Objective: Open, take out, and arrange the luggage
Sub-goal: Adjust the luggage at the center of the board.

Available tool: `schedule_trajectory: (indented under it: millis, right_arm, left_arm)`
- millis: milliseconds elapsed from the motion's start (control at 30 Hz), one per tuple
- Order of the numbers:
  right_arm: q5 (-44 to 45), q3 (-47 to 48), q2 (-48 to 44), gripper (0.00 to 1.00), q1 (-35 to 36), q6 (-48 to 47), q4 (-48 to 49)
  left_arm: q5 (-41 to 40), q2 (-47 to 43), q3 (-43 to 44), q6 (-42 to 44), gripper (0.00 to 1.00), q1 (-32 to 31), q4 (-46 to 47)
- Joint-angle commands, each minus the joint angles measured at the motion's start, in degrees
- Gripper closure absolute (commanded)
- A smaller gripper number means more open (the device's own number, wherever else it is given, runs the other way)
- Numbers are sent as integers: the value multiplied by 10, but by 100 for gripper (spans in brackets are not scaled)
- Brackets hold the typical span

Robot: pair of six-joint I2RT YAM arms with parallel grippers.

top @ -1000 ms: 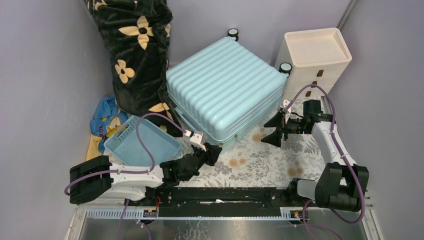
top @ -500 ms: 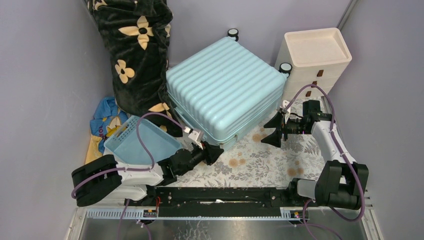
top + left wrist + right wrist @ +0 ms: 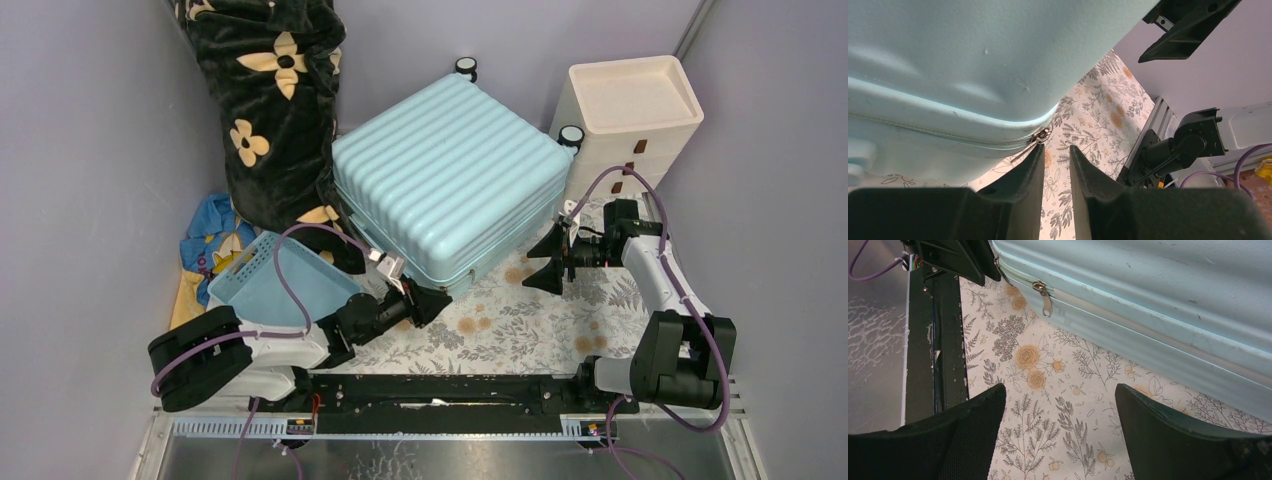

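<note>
The luggage [image 3: 445, 185] lies closed at the far middle of my desk [image 3: 520, 335]. My left claw [image 3: 428, 302] is at its near corner, fingers narrowly parted on nothing, one tip just beside a zipper pull [image 3: 1039, 136]. My right claw [image 3: 546, 262] is spread wide near the right side, clear of the shell.

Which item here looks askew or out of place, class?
The luggage lies closed, turned diagonally to the table's near edge, and a black flowered blanket slumps in a heap at its left side. Nothing looks spilled.
</note>
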Motion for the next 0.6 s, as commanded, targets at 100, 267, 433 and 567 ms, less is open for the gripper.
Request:
schedule_trajectory:
  millis: [100,267,433,567]
  right_arm:
    - [-6,22,3,13,4,-26,-21]
    - [-6,23,6,13,6,-31,-29]
    - [-5,29,15,13,8,-47,-44]
    - [-4,30,15,13,9,-51,-47]
  left_arm:
    - [-51,15,6,-45,65,12,-11]
    - [-83,-11,13,-39,55,12,-70]
    - [-78,-17,15,-27,52,11,-65]
    - [-49,-12,18,-26,47,12,-41]
